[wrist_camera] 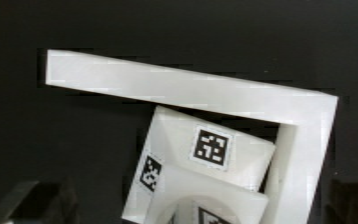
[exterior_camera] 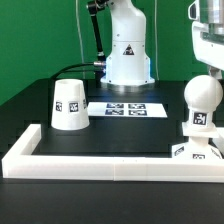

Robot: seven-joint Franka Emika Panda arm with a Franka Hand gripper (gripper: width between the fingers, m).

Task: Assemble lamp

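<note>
The white bulb (exterior_camera: 200,97) stands upright on the low white base block (exterior_camera: 194,151) at the exterior view's right, in the corner of the border rail. The cone shade (exterior_camera: 68,104) stands apart at the exterior view's left, tag facing forward. My gripper (exterior_camera: 210,66) hangs beside the bulb. In the wrist view the base (wrist_camera: 208,150) shows its tags against the rail corner, and part of the bulb (wrist_camera: 220,208) shows at the frame edge. My gripper (wrist_camera: 194,216) has its dark fingers (wrist_camera: 28,203) spread wide, holding nothing.
The long white border rail (exterior_camera: 100,160) runs along the front and up both sides, and its corner (wrist_camera: 282,100) also shows in the wrist view. The marker board (exterior_camera: 126,108) lies flat mid-table. The arm's white pedestal (exterior_camera: 128,50) stands at the back.
</note>
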